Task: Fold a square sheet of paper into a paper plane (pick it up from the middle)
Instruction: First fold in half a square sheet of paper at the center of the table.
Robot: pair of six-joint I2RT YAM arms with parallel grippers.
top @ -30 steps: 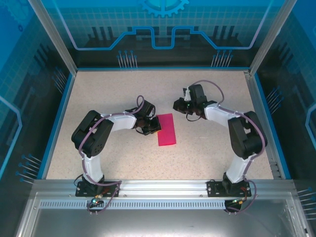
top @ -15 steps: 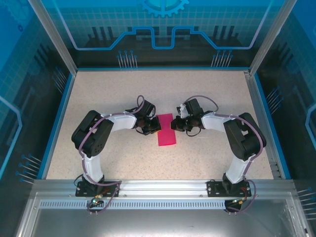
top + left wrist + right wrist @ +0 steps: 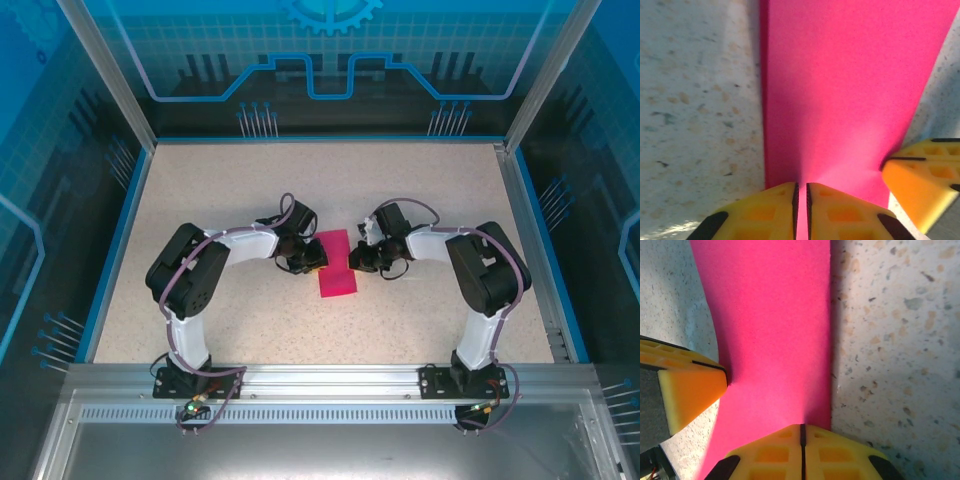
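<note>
The square sheet of paper (image 3: pixel 337 268) lies on the table as a narrow magenta rectangle, folded over. My left gripper (image 3: pixel 317 258) is at its left edge. In the left wrist view its jaws (image 3: pixel 801 186) stand a thin slit apart, tips down on the paper (image 3: pixel 840 90), with pink showing in the gap. My right gripper (image 3: pixel 353 258) is at the paper's right edge, facing the left one. Seen from the right wrist, it (image 3: pixel 801 427) is shut with its tips resting on the paper (image 3: pixel 770 330) near the edge. Each wrist view shows the other gripper's yellow fingers (image 3: pixel 690 390).
The speckled tabletop (image 3: pixel 230 180) spreads around the paper, bounded by a blue rim (image 3: pixel 130 200) and glass walls. Both arms bend inward toward the centre, their bases on the near rail (image 3: pixel 320 380).
My right gripper has swung from the back right down to the paper's right edge. The left gripper stays in place, and its jaws have parted slightly.
</note>
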